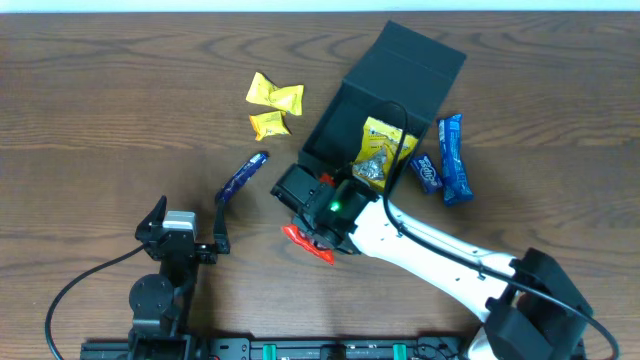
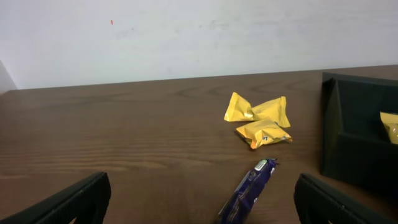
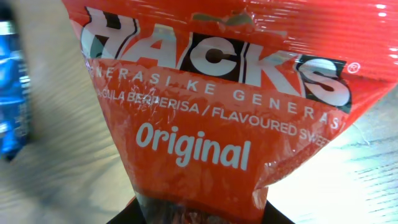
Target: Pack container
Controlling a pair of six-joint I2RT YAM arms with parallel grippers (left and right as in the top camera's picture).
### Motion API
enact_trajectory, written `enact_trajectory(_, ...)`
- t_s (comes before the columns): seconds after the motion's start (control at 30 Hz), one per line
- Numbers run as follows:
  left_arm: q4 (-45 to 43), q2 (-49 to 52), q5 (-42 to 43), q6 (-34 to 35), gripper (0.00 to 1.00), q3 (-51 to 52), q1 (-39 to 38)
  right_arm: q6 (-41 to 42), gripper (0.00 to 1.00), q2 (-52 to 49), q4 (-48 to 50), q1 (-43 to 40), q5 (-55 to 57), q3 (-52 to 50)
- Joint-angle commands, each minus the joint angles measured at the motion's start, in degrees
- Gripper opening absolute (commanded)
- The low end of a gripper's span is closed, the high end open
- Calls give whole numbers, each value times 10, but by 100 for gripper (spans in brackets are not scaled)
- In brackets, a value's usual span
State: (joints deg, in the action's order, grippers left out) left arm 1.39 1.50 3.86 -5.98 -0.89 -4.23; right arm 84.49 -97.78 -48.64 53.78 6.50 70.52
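Red packet point(image 3: 199, 106) fills the right wrist view, its top and upper right cut off by the frame. White lettering reads "HACKS", then "GENERASI KE GENERAS…", "BERPERISA / FLAVOURED SWEE…" and "Original". Its lower end narrows into the dark fingers of the right gripper point(image 3: 202, 214), which is clenched on it. A blue blur at the left edge is too soft to name.

From overhead the right arm point(image 1: 430, 250) hides the gripper's fingers, and only part of the red packet shows beside the wrist. The arm and its cable also cover the container's near corner and part of the yellow bag point(image 1: 382, 150) lying inside.

The container point(image 1: 345, 100) sits right of the table's point(image 1: 100, 100) centre: a matte black, shallow square box, turned askew, its flap lid thrown back. In the left wrist view it is cut off at the right edge.

Two blue packets point(image 1: 452, 158) lie just right of it, two yellow packets point(image 1: 272, 108) to its left, and a purple packet point(image 1: 243, 176) nearer the left gripper point(image 1: 190, 206), whose fingers are spread wide around nothing. Their print is too small to read.
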Motion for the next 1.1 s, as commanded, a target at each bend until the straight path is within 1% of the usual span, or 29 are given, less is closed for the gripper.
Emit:
enact_trajectory(0.0,27,-1,1,2,95,6,-1,-34,29,1,-1,8,32,40)
enact_trajectory(0.27,27,-1,1,2,95,6,-1,-76,28,1,-3,1,78,95)
enact_trajectory(0.53,27,-1,1,2,95,6,-1,-139,30,1,-5,-38,96,127)
enact_trajectory(0.83,27,-1,1,2,95,6,-1,-195,29,1,-3,-129,95,129)
enact_trajectory(0.97,27,-1,1,2,95,6,-1,-240,29,1,18,-174,64,129)
enact_trajectory(1.07,27,-1,1,2,95,6,-1,-253,29,1,24,-196,58,129)
